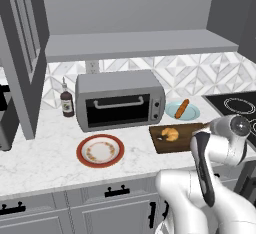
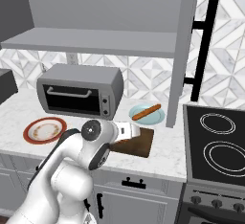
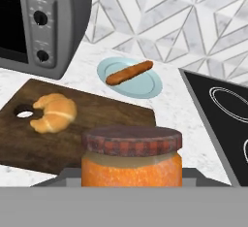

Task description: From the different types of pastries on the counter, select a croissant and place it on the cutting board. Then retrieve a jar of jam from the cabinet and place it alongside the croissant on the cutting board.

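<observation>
Nearest the hand camera sits the small orange cylindrical jar of jam (image 3: 131, 162) with its darker brownish checked lid, low at six o'clock in the hand view. The two-finger gripper (image 3: 131, 180) appears to be closed on the jar's sides, though the fingertips themselves are hidden behind it, so the grip is a fair reading, not a plain sight. Held upright and low, the jar looks ready to be set down beside the pastry.

Just beyond, at nine o'clock from the jar, the small golden-brown curled croissant (image 3: 53, 113) lies on the flat dark brown wooden cutting board (image 3: 104, 114), close to the board's small hole. So the first half of the task looks finished, and bare board remains to the croissant's right for the jar.

Farther off, at twelve o'clock, the long thin orange-brown stick pastry (image 3: 129, 72) rests on a pale blue round plate (image 3: 145, 86).

The white-grey marbled counter (image 1: 50, 153) also carries a round red-rimmed plate (image 1: 100, 151), a silver toaster oven (image 1: 120, 99) and a dark brown thin-necked bottle (image 1: 67, 101). Above hangs the grey cabinet shelf (image 1: 135, 43); a black cooktop (image 2: 215, 141) lies at three o'clock.
</observation>
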{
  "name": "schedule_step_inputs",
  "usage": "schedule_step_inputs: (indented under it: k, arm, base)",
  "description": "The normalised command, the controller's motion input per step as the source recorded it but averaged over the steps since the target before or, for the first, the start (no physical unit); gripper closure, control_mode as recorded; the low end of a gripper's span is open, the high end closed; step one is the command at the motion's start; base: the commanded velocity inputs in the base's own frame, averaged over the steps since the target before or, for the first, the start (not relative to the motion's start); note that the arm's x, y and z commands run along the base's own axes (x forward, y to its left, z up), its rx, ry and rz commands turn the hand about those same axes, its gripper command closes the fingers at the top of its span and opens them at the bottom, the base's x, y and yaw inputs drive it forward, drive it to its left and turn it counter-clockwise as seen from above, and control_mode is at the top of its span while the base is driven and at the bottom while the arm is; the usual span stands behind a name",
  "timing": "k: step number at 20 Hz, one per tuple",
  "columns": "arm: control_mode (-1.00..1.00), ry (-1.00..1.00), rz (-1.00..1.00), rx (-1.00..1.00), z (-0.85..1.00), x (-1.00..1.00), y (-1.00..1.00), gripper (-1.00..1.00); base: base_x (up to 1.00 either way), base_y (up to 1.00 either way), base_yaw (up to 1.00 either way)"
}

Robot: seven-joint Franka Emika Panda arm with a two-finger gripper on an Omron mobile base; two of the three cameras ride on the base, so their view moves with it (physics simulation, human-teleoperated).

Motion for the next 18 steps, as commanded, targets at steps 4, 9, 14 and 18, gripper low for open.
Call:
schedule_step_inputs:
  k: [4,9,14,18]
  arm:
    - [-1.00,-0.23,0.00,-0.09,-1.00,0.39,0.18,1.00]
    - [-1.00,-0.21,0.00,-0.13,-0.93,0.04,0.64,1.00]
    - [-1.00,-0.17,0.00,-0.13,-0.78,0.26,0.82,1.00]
    - [-1.00,-0.04,0.00,-0.07,-0.97,0.85,0.65,1.00]
  base:
    - [0.00,0.00,0.00]
    - [0.00,0.00,0.00]
    - [0.00,0.00,0.00]
    - [0.00,0.00,0.00]
